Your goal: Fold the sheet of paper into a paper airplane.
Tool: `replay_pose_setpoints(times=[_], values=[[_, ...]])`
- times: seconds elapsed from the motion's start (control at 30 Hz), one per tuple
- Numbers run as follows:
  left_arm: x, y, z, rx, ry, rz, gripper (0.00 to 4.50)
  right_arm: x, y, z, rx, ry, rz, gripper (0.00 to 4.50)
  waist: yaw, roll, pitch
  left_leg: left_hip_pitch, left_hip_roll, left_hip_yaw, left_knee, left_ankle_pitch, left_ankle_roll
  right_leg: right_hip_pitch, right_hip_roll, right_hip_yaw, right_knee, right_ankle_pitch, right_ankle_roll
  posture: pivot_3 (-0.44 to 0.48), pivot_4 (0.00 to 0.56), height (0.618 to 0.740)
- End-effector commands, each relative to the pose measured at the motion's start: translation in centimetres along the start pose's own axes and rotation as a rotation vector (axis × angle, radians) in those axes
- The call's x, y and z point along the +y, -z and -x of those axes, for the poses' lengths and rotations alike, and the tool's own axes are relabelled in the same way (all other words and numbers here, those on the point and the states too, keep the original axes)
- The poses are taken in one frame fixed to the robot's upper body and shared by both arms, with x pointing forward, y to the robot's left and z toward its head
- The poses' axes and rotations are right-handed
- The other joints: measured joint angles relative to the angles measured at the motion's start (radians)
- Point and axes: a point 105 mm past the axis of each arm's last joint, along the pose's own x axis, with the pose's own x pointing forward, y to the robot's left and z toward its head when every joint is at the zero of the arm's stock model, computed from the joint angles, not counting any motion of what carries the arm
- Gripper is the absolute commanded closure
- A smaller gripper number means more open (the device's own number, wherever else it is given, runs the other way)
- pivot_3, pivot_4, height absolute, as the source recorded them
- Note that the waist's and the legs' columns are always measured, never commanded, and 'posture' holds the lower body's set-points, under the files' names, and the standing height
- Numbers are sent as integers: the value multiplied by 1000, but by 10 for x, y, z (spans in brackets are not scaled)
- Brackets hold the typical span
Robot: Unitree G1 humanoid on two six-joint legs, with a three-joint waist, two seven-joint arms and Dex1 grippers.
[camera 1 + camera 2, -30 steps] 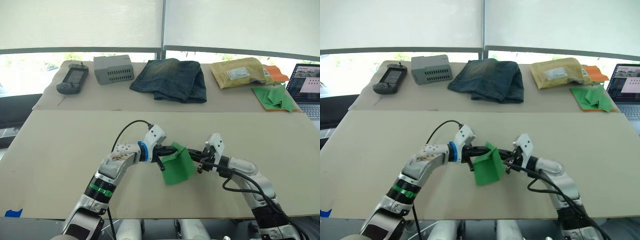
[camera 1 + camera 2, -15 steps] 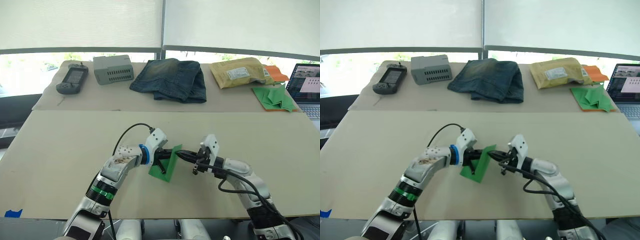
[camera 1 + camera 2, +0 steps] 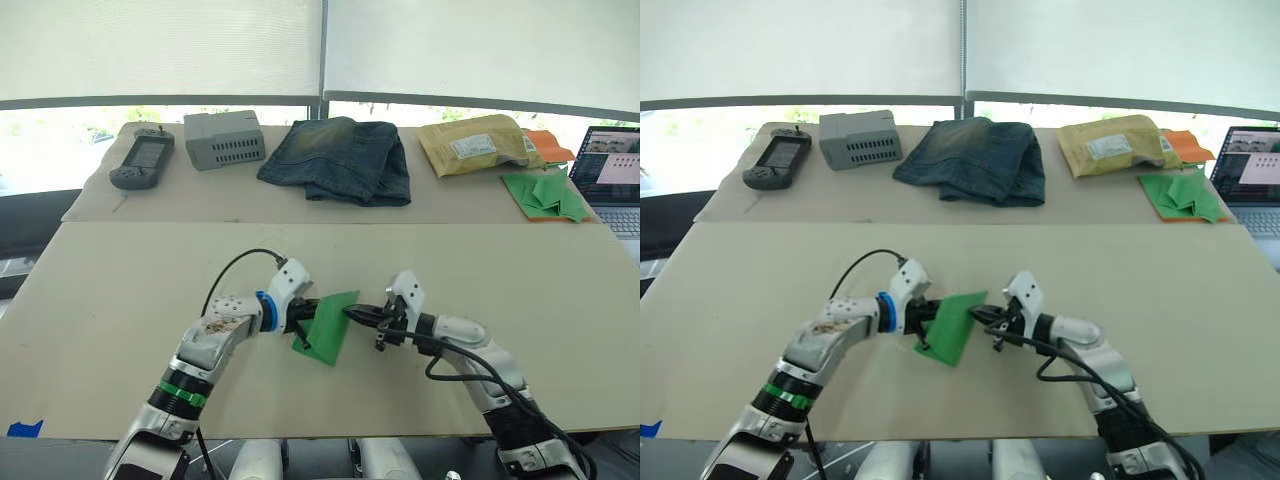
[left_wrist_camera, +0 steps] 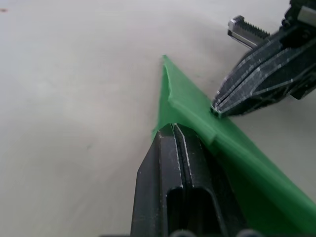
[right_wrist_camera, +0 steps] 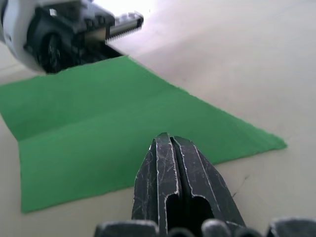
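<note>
In the left eye view, the sheet of paper [image 3: 327, 326] sits tilted near the front of the beige worktop [image 3: 120, 290], held between the left hand [image 3: 300, 318] and the right hand [image 3: 360, 314].

In the left wrist view, the left hand's 2 fingers [image 4: 173, 173] are pressed together, tucked against the sheet's fold; the right hand touches the sheet from the other side.

In the right wrist view, the right hand's fingers [image 5: 170, 170] are pressed together on the creased sheet.

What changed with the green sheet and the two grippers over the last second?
Both grippers, left gripper and right gripper, have brought the sheet of paper down from hanging in the air to lie flatter on the table, each shut and touching the sheet. The jeans and other items behind stayed put.
</note>
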Motion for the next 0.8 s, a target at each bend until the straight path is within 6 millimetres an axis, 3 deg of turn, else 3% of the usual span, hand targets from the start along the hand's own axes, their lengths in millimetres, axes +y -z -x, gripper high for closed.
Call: replay_pose_setpoints(times=[0.03,0.17,0.3,0.43,0.57,0.8], values=[[19,-22,15,-80,-69,-8,4473,1,-3,-6,21,-23,58,4500,-3,0,0,0,0,0,0,0,0,0,0,0,0,0,0,0,150,728],[23,-46,21,-190,-62,-5,4473,0,6,-11,88,-25,92,4500,-3,0,0,0,0,0,0,0,0,0,0,-1,0,0,0,0,150,728],[2,-62,16,-244,63,-32,4473,1,11,-13,125,-30,110,4500,-3,0,0,0,0,0,0,0,0,1,0,0,0,0,0,0,150,728],[-16,-46,6,-151,145,-100,4473,3,11,-13,125,-31,113,4500,-5,0,0,1,-1,0,0,0,0,1,0,0,0,0,0,0,150,728],[-6,-18,-2,-14,94,-231,4473,3,9,-8,115,-11,116,4500,-6,0,0,2,-1,0,0,0,0,1,0,0,0,0,0,0,150,728],[-13,5,-2,65,164,-256,4473,-13,6,7,110,58,127,4500,4,0,0,1,0,0,0,0,0,2,-1,0,-1,0,0,0,150,728]])
